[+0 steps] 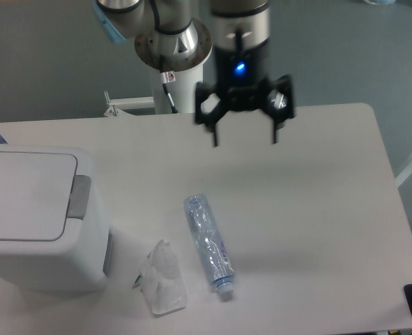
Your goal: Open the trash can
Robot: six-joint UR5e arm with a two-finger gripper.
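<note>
A pale counter (317, 209) with a rounded far corner fills most of the view. Behind it lies a grey-green floor (45, 63), evenly lit, with soft shadows on the counter.

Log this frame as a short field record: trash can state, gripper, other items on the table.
trash can: large white boxy plastic bin, near-left table corner, flat lid shut, grey push tab untouched
gripper: black two-finger gripper, jaws open, empty, above the table's far middle, well right of the bin
other items: clear plastic bottle lying on its side; crumpled clear plastic wrapper beside it
table: white tabletop
</note>
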